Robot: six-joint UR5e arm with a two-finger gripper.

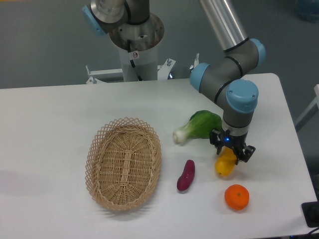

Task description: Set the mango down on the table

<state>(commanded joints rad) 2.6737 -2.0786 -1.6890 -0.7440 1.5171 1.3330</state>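
Observation:
The mango (225,166) is a yellow-orange oval fruit on the right side of the white table (60,114), between the purple sweet potato and the orange. My gripper (231,152) points straight down over the mango's upper end. Its fingers sit on either side of the fruit and look closed on it. The mango's lower end is at the table surface or just above it; I cannot tell which. The top of the mango is hidden by the gripper.
A purple sweet potato (186,175) lies left of the mango. A round orange (236,196) sits just below and to its right. A green leafy vegetable (198,125) lies behind it. An oval wicker basket (123,163) stands at centre left. The table's right edge is near.

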